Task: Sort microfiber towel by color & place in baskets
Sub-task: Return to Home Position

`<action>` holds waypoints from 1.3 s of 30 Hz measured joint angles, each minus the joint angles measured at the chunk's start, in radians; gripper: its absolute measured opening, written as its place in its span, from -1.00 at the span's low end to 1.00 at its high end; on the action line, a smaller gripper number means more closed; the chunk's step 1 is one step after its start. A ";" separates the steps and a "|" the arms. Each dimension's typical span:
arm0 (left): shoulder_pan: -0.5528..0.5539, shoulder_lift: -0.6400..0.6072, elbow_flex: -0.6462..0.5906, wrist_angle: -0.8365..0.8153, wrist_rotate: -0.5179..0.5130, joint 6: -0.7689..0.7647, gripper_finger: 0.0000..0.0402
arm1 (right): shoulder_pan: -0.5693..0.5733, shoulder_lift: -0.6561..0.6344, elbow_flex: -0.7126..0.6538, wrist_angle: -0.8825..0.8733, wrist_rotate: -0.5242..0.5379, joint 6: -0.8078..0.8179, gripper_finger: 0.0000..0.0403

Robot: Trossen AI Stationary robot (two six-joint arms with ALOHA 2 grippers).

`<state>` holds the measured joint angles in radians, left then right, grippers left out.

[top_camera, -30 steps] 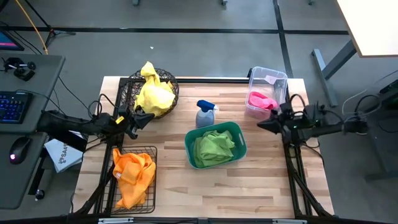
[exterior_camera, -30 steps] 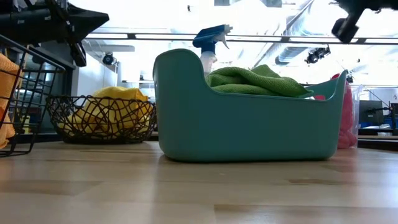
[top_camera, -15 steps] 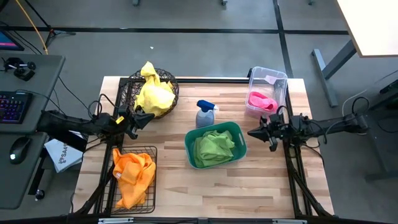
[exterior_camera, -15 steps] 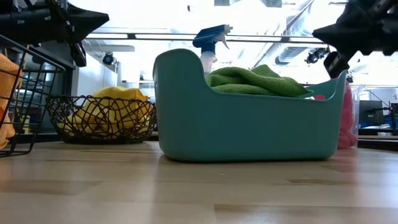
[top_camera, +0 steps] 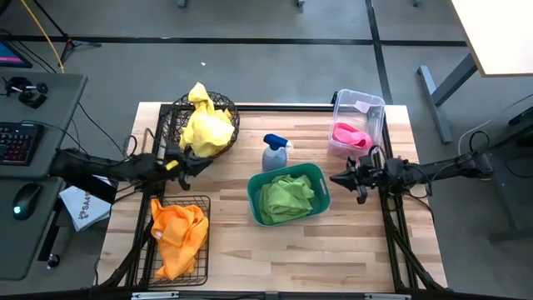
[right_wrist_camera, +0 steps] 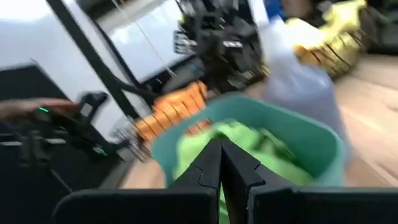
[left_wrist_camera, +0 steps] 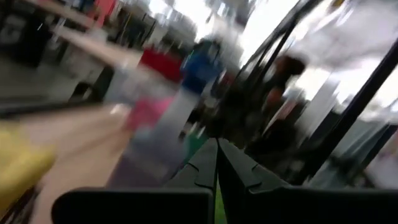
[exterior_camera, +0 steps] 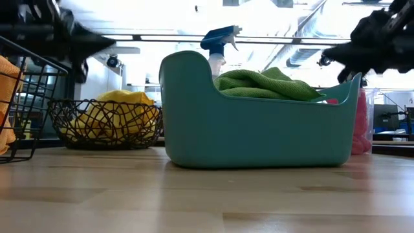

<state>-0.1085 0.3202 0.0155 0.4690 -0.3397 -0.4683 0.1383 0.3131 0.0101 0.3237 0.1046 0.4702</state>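
Observation:
Yellow towels [top_camera: 206, 125] fill the round dark wire basket [top_camera: 179, 117] at the far left. Orange towels [top_camera: 178, 233] lie in the rectangular black wire basket [top_camera: 200, 204] at the near left. Green towels [top_camera: 287, 197] lie in the teal tub [top_camera: 321, 179] at the middle. A pink towel [top_camera: 351, 135] lies in the clear bin [top_camera: 366, 104] at the far right. My left gripper [top_camera: 198, 158] is shut and empty, in the air beside the round basket. My right gripper [top_camera: 336, 177] is shut and empty, just right of the tub.
A blue-grey spray bottle [top_camera: 275, 152] stands between the round basket and the tub, just behind the tub. Bare wooden tabletop [top_camera: 333, 250] lies along the near edge and to the right of the tub.
My right gripper has gone from beside the clear bin toward the near edge and left, closing on the teal tub's right side. My left gripper has shifted slightly and is blurred by motion. No towel has moved.

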 joint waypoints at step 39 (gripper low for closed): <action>-0.053 -0.317 -0.003 -0.425 0.104 0.008 -1.00 | 0.006 -0.308 0.000 -0.209 -0.004 0.000 -1.00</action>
<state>-0.1618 0.0032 0.0128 0.0444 -0.2358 -0.4599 0.1444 0.0046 0.0097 0.1143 0.1001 0.4706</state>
